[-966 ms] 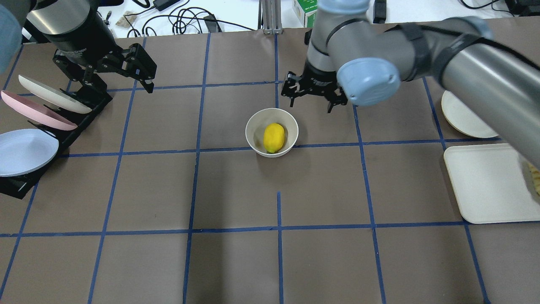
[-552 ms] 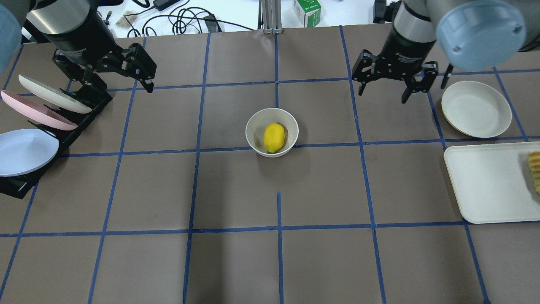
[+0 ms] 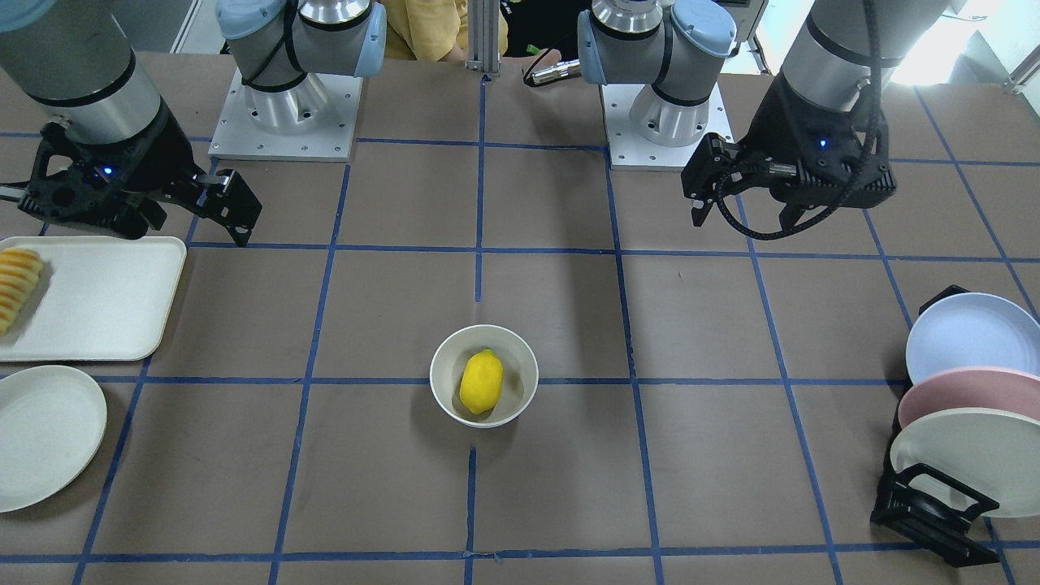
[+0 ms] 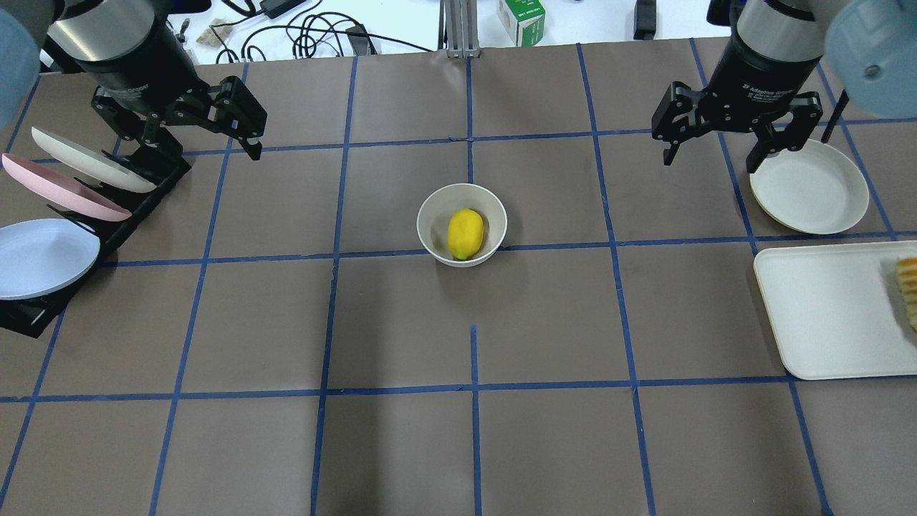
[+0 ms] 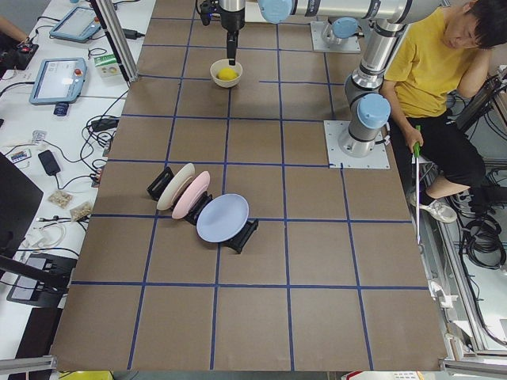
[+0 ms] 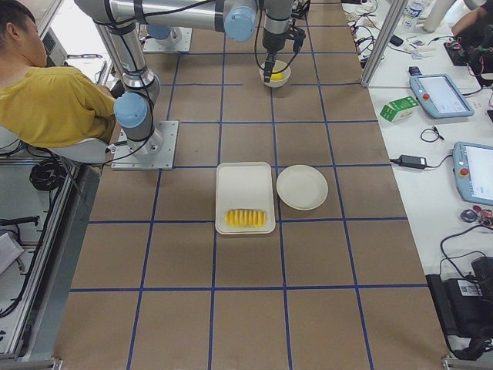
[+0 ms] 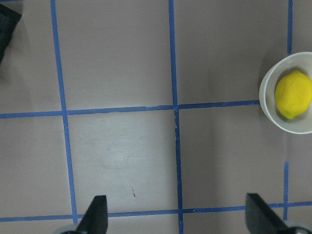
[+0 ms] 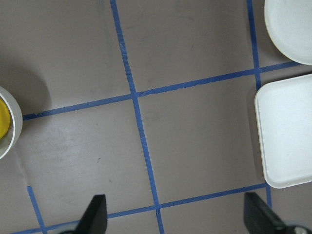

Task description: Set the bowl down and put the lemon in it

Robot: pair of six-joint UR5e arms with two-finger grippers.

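The off-white bowl [image 4: 430,215] stands upright near the table's middle, with the yellow lemon [image 4: 465,233] lying inside it. Both also show in the front view: bowl [image 3: 443,382], lemon [image 3: 481,382]. My left gripper [image 4: 204,143] is open and empty, hovering far left of the bowl beside the plate rack. My right gripper [image 4: 709,163] is open and empty, hovering far right of the bowl, next to the cream plate. The left wrist view has the bowl [image 7: 267,97] and lemon [image 7: 292,94] at its right edge. The right wrist view shows part of the bowl and lemon at its left edge [image 8: 14,126], and the plate and tray at its right.
A black rack [image 4: 161,172] with three tilted plates stands at the left edge. A flat cream plate [image 4: 809,186] and a cream tray [image 4: 831,315] with a ridged bread roll lie at the right. A person [image 5: 436,71] sits behind the robot.
My right gripper has moved from just beyond the bowl far to the right and now hovers by the cream plate. The left arm, bowl and lemon have not moved.
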